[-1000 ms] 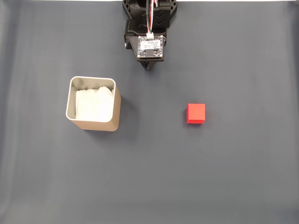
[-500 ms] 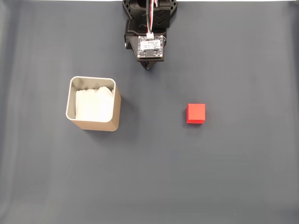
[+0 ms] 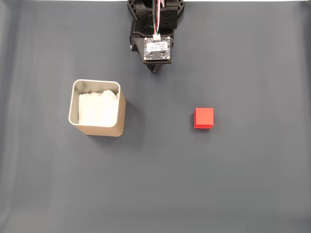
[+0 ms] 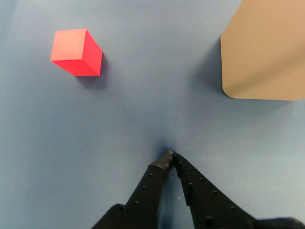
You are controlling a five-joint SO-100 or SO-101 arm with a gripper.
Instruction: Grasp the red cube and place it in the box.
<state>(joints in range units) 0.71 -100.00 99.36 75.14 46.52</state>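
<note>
The red cube [image 3: 203,118] is seen resting flat on the dark grey table [image 3: 243,184], right of centre in the fixed view, untouched and well apart from everything else. The box [image 3: 97,108] stands upright to the left, white lining [image 3: 97,109] visible inside. In the wrist view the cube [image 4: 76,51] is at upper left and the box's tan wall [image 4: 264,52] at upper right. The gripper [image 4: 170,156] is closed, fingertips meeting on nothing, near the table between the two. The arm [image 3: 155,29] is folded at the top edge.
</note>
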